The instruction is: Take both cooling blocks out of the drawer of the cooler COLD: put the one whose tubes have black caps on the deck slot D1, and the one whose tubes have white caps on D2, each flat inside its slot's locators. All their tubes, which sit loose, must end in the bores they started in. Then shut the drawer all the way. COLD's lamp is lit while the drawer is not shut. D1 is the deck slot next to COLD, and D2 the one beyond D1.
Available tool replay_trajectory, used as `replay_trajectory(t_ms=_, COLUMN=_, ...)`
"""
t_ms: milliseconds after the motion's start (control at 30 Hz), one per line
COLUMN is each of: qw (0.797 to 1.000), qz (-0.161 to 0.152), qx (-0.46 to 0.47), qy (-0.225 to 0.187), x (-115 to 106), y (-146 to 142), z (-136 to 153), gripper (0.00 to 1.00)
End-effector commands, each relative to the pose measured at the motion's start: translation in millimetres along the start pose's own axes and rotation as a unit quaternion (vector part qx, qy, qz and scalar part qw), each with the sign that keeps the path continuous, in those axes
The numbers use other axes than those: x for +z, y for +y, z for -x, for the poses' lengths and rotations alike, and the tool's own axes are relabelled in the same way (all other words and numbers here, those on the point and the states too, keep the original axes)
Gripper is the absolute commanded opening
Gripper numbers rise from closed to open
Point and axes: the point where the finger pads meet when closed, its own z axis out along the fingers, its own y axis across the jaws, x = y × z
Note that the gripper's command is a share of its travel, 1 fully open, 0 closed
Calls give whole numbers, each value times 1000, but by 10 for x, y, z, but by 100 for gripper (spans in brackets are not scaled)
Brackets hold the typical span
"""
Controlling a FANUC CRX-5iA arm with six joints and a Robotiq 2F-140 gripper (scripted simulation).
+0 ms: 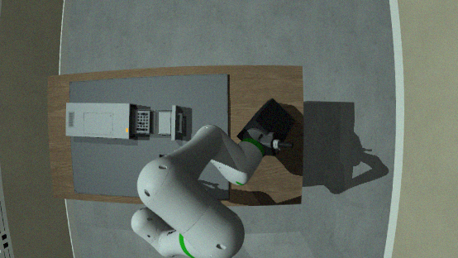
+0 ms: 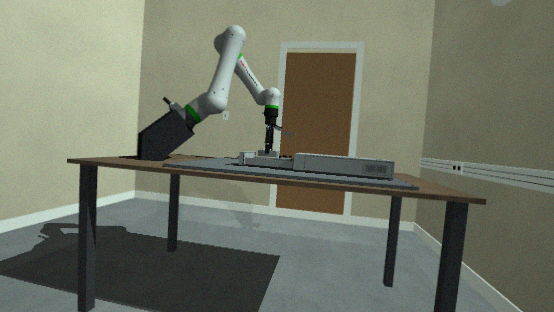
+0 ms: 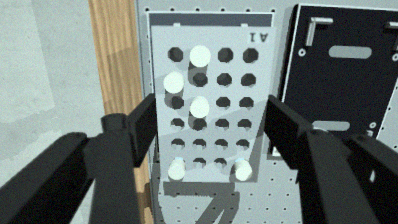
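My gripper (image 3: 210, 109) (image 2: 269, 150) is shut on the block with white-capped tubes (image 3: 235, 132), a fingertip on each long side. Several white-capped tubes stand in its bores. It is low over the deck beyond the black slot plate D1 (image 3: 340, 90), which is empty and has corner locators. D2 is mostly hidden under the block; I cannot tell if the block touches it. The other block (image 1: 143, 121) sits in the open drawer of COLD (image 1: 99, 120) (image 2: 345, 165); its caps are too small to tell. The drawer front (image 1: 174, 122) (image 2: 247, 158) stands well out. The lamp (image 1: 126, 130) is lit orange.
The arm (image 1: 186, 182) hides the deck slots in the top view. The wooden table edge (image 3: 119, 65) runs close beside the held block. The drawer's outer bay (image 1: 164, 122) holds no block. The black robot base (image 1: 274, 117) stands at the table's other end.
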Motion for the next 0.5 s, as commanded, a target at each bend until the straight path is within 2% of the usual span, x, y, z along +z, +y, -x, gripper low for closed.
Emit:
replay_trajectory(t_ms=0, qw=1000, qz=0, qx=0, qy=1, x=-3, y=-3, z=-7, gripper=10)
replay_trajectory(t_ms=467, qw=1000, qz=0, qx=0, qy=1, x=17, y=-3, z=-7, gripper=10)
